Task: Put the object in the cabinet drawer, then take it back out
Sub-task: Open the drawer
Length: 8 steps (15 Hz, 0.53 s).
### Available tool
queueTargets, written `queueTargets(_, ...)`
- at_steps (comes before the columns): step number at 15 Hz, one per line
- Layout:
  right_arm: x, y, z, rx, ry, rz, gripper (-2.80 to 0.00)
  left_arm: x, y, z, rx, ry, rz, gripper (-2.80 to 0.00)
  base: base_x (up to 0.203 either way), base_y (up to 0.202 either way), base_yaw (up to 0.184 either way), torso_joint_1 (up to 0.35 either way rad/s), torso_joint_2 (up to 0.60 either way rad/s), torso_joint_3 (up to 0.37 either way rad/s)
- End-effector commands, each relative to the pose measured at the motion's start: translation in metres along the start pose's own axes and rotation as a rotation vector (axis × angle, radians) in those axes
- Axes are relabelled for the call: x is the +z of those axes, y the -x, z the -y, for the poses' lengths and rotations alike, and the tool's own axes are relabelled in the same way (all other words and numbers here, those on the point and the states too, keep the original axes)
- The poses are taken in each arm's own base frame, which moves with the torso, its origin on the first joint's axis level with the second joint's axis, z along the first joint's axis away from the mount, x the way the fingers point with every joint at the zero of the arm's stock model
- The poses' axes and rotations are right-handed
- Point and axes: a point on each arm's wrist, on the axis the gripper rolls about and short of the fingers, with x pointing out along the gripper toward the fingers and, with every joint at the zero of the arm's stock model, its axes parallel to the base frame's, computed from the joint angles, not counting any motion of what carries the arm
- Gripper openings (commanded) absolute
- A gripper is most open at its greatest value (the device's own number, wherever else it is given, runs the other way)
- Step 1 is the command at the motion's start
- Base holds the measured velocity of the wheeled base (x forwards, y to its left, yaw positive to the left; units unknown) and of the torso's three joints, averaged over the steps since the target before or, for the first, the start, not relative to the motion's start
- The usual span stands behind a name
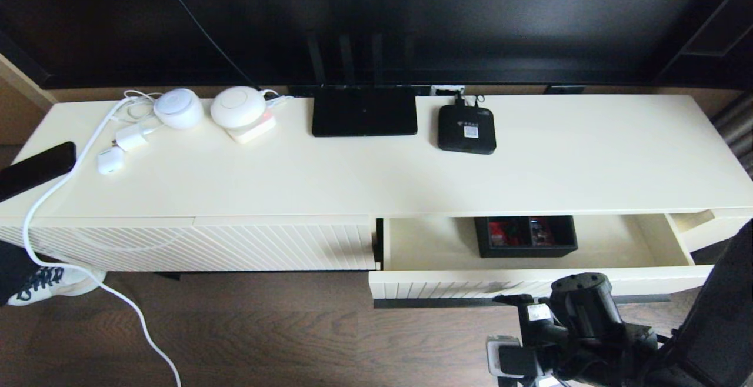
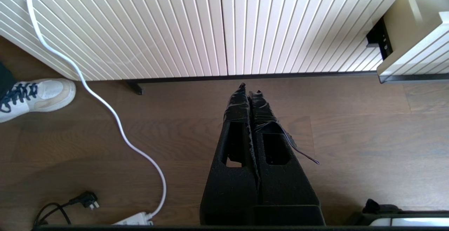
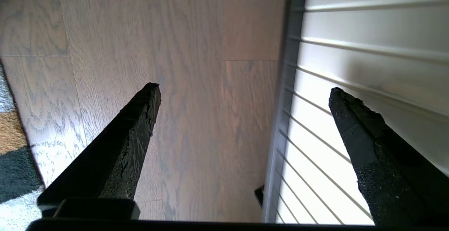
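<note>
The cream cabinet drawer [image 1: 435,244] stands pulled out at the right, its ribbed front [image 1: 470,286] toward me with the dark handle bar [image 1: 447,303] along its lower edge. The black organizer box [image 1: 525,235] sits inside at the back, with red and white packets showing in its compartments. My right arm [image 1: 582,310] hangs in front of the drawer. In the right wrist view my right gripper [image 3: 243,87] is open and empty, one finger over the floor, the other across the ribbed front [image 3: 350,48], with the handle bar [image 3: 286,83] between them. My left gripper [image 2: 249,88] is shut and empty, high over the floor.
On the cabinet top lie a flat black router [image 1: 363,117], a small black set-top box [image 1: 466,129], white round devices [image 1: 238,106] and a phone [image 1: 35,169]. A white cable [image 1: 59,187] trails to the floor. A shoe [image 1: 53,284] stands at the left by the closed ribbed front [image 1: 194,246].
</note>
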Motion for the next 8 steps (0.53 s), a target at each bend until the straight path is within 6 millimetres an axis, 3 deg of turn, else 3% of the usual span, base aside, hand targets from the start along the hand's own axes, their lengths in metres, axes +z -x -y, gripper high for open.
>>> queueTargets(1,0.003,0.02,0.006,-0.045,0.01,0.019,-2.8,0.0,0.0,0.0,0.0,0.0,0.001,-2.8,0.0,0.0,0.0,0.0,0.0,0.0)
queueTargets(5,0.007,0.057,0.009,-0.049,0.018,0.025,-2.8,0.0,0.0,0.0,0.0,0.0,-0.001,-2.8,0.0,0.0,0.0,0.0,0.0,0.0)
queueTargets(8,0.011,0.097,0.015,-0.061,-0.034,0.036,-2.8,0.0,0.0,0.0,0.0,0.0,-0.001,-2.8,0.0,0.0,0.0,0.0,0.0,0.0)
